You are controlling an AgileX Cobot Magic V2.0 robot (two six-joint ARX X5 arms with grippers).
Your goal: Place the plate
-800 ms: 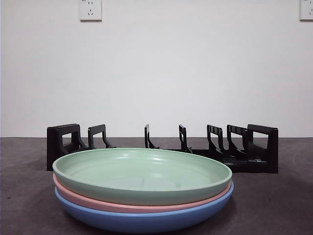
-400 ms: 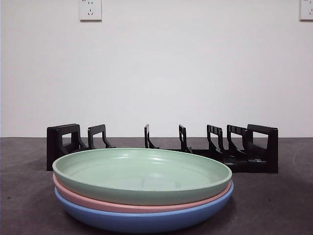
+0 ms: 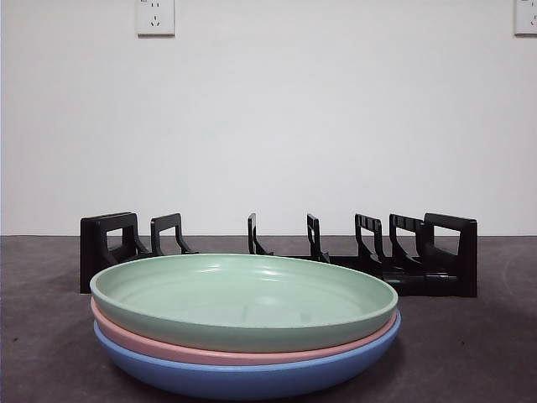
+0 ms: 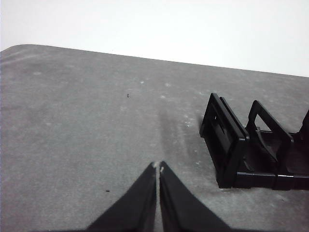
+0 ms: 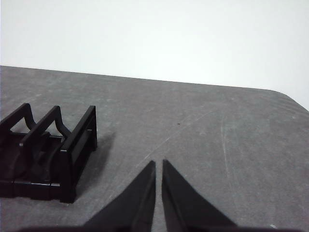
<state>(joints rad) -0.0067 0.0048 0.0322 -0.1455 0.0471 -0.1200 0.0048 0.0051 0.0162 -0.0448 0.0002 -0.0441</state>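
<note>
A stack of three plates stands near the front in the front view: a green plate [image 3: 243, 298] on top, a pink plate [image 3: 210, 353] under it and a blue plate [image 3: 243, 378] at the bottom. A black slotted plate rack [image 3: 277, 252] stands behind them. My left gripper [image 4: 158, 166] is shut and empty, over bare table beside one end of the rack [image 4: 251, 145]. My right gripper [image 5: 158, 163] is shut and empty, beside the other end of the rack [image 5: 48, 154]. Neither arm shows in the front view.
The table [image 3: 470, 353] is dark grey, with a white wall behind it. Two wall sockets [image 3: 155, 17] sit high on the wall.
</note>
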